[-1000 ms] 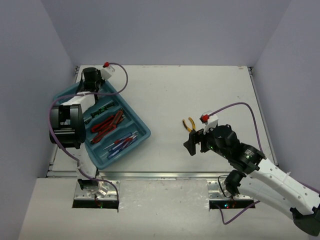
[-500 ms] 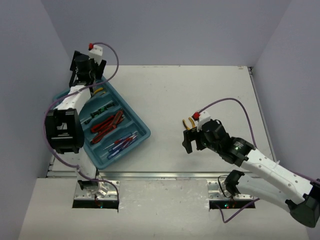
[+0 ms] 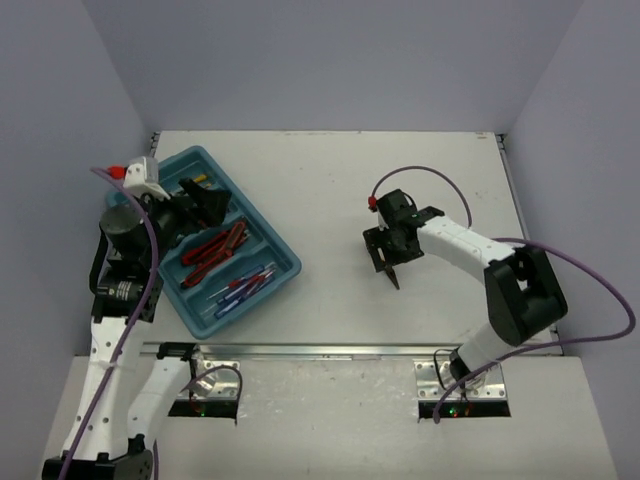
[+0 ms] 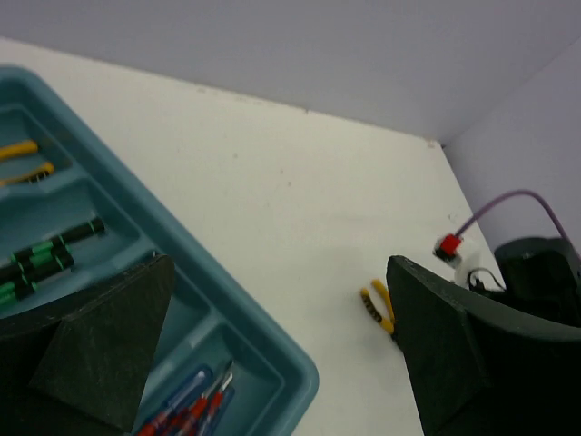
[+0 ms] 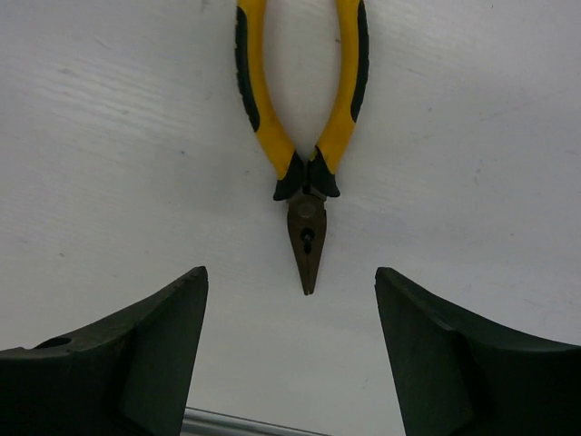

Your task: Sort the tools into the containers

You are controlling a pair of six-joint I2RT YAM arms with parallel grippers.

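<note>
On the white table point(image 3: 330, 180), top external view: the teal tray point(image 3: 252, 300) is set at the left, turned at an angle, and is divided into four long compartments. Red-handled cutters point(image 3: 215, 248) are seen in the third compartment from the far side. Blue-handled screwdrivers point(image 3: 243, 285) are seen in the one nearest the open table. A stored yellow handle point(image 3: 198, 182) is noted in the farthest compartment. The left gripper point(image 3: 203, 203) is held over the tray's middle. The right gripper point(image 3: 386, 265) is pointed down at the table right of centre, well apart from the tray. The spot beneath it is hidden in this view.

Left wrist view: the left fingers are spread wide and nothing is held between them. Part of the tray is seen below. Black-green screwdrivers point(image 4: 45, 259) are recorded in the compartment next to the yellow handles. The loose yellow-handled pliers point(image 4: 379, 307) are seen on the bare table, apart from the tray and just beside the right arm's wrist point(image 4: 536, 272). A red connector point(image 4: 447, 245) and a purple cable point(image 4: 508, 204) are noted on that wrist.

Right wrist view: the right fingers are also held wide apart and empty. The loose pliers are laid flat on the table, closed, with the handles pointing away. The nose tip is placed about level with the fingertips, centred in the gap, and is touched by neither finger. Height above the table cannot be told.
</note>
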